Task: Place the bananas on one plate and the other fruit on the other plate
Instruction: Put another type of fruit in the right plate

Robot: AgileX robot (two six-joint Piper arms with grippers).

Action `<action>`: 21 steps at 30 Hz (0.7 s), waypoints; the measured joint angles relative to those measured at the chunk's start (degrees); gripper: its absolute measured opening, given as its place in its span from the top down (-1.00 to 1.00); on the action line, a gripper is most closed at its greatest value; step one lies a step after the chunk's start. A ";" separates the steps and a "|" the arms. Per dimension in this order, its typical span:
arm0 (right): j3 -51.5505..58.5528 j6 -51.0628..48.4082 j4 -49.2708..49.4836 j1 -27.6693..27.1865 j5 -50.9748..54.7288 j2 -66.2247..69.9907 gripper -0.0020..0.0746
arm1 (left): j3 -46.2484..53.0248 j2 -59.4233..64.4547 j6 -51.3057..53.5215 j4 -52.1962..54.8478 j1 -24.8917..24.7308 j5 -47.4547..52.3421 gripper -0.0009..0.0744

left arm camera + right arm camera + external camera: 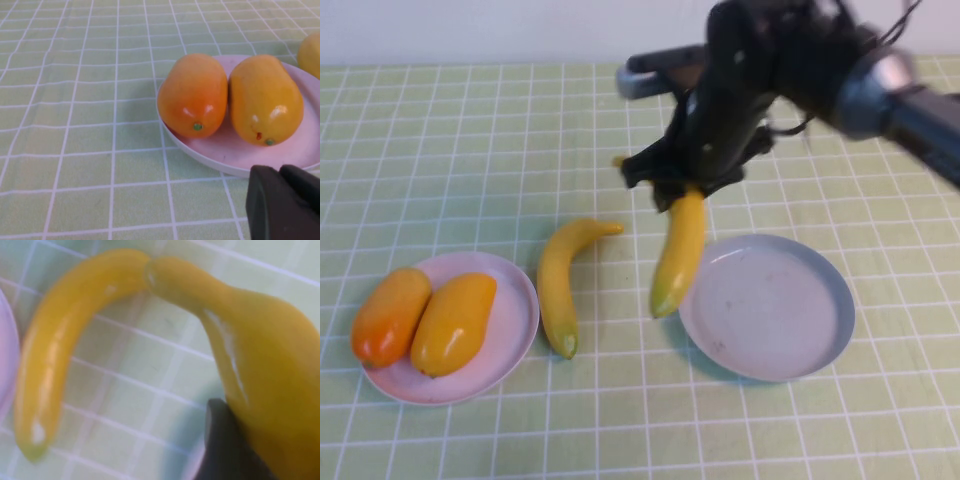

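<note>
Above the gap between the two plates, the right gripper (688,190) was clamped around the middle of one banana (679,252), which was held roughly level, its greenish tip just beside the left rim of the grey-blue plate (825,310); the tip was clear of the cloth. Bananas counted: two, both long, curved, yellow. The second banana (557,285) lay flat on the green checked cloth (470,150) between the plates, stem end pointing toward the held one, greenish tip toward the camera, close to the pink plate (520,320) but apart from it. In the right wrist view the held banana (260,375) filled the frame beside a dark finger (225,445), with the lying banana (55,355) behind it. Mangoes counted: two, plump and oval, side by side and touching on the pink plate: the deeper orange mango (390,316) on the outer left, overhanging the rim, and the yellow-orange mango (454,322) beside it. Plates counted: two, the grey-blue one holding no fruit. The left gripper (285,205) sat low near the pink plate's (220,155) edge, seen only in its own wrist view; it was shut on nothing.
</note>
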 joint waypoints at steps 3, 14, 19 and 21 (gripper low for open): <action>6.78 0.99 -2.37 -1.20 0.87 -5.97 0.13 | 0.00 0.00 0.00 0.00 0.00 0.00 0.97; 33.00 3.05 -3.15 -8.35 -8.59 -16.13 0.13 | 0.00 0.00 0.00 0.00 0.00 0.00 0.97; 34.01 3.17 -3.15 -9.03 -11.71 -13.73 0.13 | 0.00 0.00 0.00 0.00 0.00 0.00 0.97; 34.01 3.17 -3.15 -9.03 -12.13 -12.91 0.13 | 0.00 0.00 0.00 0.00 0.00 0.00 0.97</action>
